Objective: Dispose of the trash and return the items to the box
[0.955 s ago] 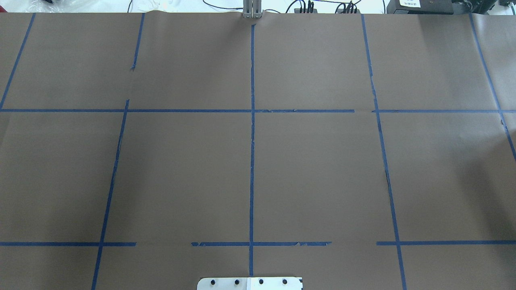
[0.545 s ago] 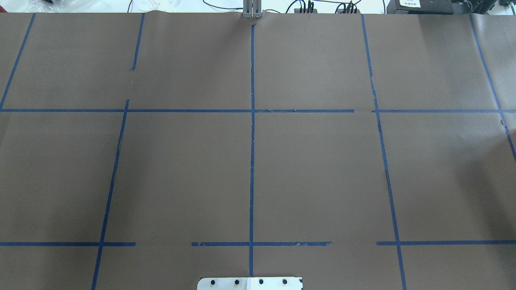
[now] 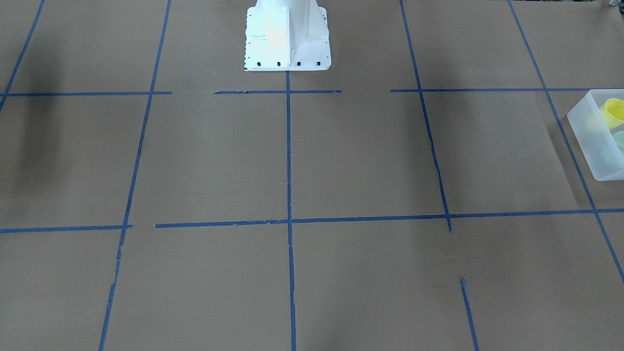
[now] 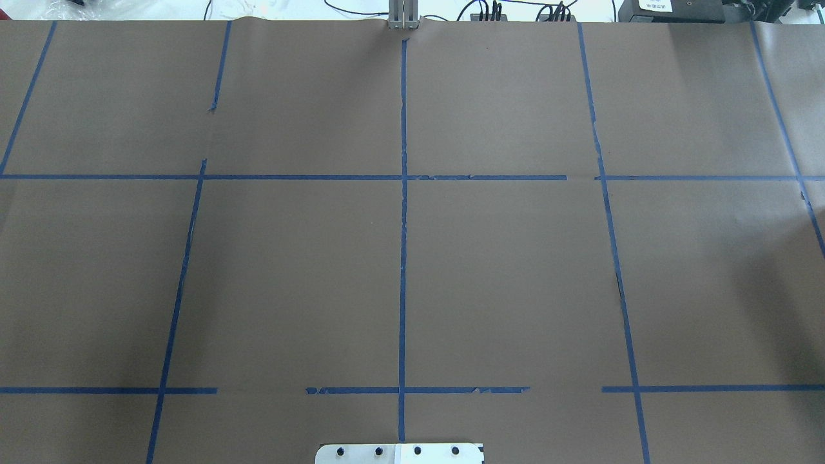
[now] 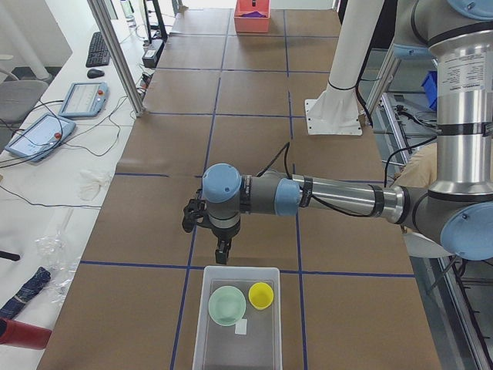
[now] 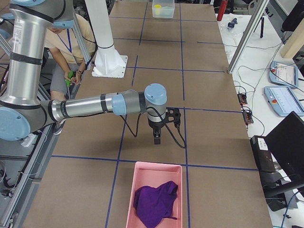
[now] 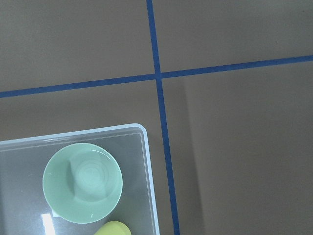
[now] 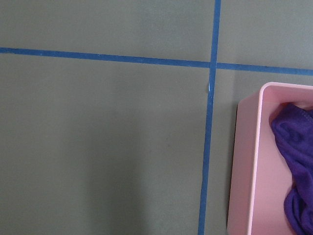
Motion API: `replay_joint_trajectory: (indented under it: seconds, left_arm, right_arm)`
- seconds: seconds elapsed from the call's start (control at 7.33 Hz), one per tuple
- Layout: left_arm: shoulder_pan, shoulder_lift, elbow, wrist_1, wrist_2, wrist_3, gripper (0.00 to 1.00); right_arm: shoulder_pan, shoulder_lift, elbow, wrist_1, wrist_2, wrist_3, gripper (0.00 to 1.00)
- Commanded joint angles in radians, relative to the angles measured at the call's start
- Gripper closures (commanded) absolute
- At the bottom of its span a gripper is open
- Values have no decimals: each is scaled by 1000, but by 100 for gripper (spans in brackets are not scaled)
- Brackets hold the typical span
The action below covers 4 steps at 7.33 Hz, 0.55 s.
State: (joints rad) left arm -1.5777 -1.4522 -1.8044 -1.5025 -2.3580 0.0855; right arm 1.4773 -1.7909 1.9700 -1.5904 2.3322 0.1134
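Note:
The frosted box (image 5: 202, 327) stands at the table's left end; it also shows in the front view (image 3: 587, 131) and the left wrist view (image 7: 149, 166). Inside it stand the mint-green bowl (image 5: 227, 305) (image 7: 82, 182) and the yellow cup (image 5: 261, 295) (image 3: 615, 111) (image 7: 111, 228), side by side. My left gripper (image 5: 223, 254) hangs over the table just beside the box's inner end; I cannot tell whether it is open or shut. My right gripper (image 6: 157, 138) hangs just short of the pink bin; I cannot tell its state either.
A pink bin (image 6: 130, 199) (image 8: 247, 161) with a purple cloth (image 6: 154, 202) (image 8: 293, 161) stands at the table's right end. The white robot base (image 3: 287, 36) is at the middle of the near edge. A small white scrap (image 5: 241, 327) lies in the box.

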Motion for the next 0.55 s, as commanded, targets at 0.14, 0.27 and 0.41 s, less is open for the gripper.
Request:
replay_joint_trajectory:
  seconds: [0.14, 0.27, 0.41]
  left_arm:
    - [-4, 27, -29, 1, -3, 0, 0]
    - [-2, 27, -27, -1, -1, 0, 0]
    - [-4, 29, -30, -1, -1, 0, 0]
  right_arm:
    - [0, -15, -2, 13, -2, -3, 0]
    - [0, -13, -5, 13, -2, 0, 0]
    - [0, -13, -7, 13, -2, 2, 0]
